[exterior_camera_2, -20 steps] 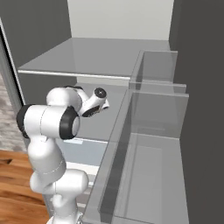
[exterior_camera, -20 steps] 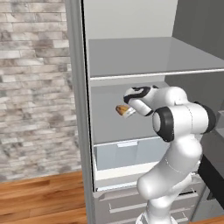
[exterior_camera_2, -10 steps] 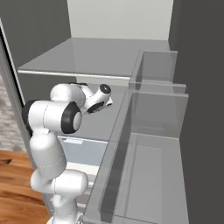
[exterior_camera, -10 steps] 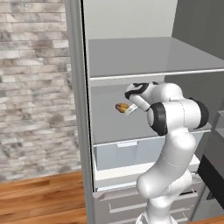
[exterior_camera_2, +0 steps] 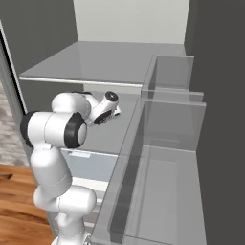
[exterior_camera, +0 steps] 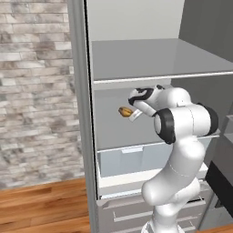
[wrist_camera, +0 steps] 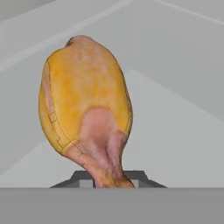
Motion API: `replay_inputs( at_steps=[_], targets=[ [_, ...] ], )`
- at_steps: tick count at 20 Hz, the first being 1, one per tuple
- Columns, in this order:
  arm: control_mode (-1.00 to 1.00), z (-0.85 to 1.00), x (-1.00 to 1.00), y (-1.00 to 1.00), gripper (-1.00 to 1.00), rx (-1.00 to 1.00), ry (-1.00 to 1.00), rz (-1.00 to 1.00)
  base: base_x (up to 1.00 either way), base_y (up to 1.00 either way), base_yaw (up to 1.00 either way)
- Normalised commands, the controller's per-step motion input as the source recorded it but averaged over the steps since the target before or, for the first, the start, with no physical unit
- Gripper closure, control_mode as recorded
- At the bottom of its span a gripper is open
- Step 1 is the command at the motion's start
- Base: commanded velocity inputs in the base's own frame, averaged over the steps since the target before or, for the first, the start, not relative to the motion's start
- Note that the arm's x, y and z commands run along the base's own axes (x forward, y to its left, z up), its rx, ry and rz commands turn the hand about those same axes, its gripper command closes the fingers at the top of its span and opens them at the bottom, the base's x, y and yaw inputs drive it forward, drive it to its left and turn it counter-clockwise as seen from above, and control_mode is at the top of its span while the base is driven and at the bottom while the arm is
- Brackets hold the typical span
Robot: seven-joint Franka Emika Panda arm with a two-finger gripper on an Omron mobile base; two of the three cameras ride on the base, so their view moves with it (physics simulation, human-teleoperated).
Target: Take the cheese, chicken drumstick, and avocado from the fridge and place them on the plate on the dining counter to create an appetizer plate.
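The chicken drumstick is golden-brown and stands large in the hand view, its narrow end down between the two dark fingertips. My gripper is shut on that narrow end. In the left base view the chicken drumstick sits at the tip of my gripper, just above the middle shelf inside the open fridge. The arm reaches in under the upper shelf.
A translucent drawer lies below the middle shelf, under the hand. The fridge door's grey shelf bins stand close on the right of the arm. A brick wall and wood floor lie left of the fridge.
The jaws are still shut on the drumstick's narrow end. The arm's elbow has shifted a little; the hand stays at the same spot over the middle shelf.
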Motion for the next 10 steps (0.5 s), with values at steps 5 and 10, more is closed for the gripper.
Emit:
replay_inputs(
  at_steps=[5,10],
  targets=[
    [-1.00,0.00,-0.62,0.02,1.00,-0.01,-0.05,0.00,0.00,0.00,0.00],
    [-1.00,0.06,-0.59,0.00,1.00,0.00,-0.04,0.00,0.00,0.00,0.00]
  ],
)
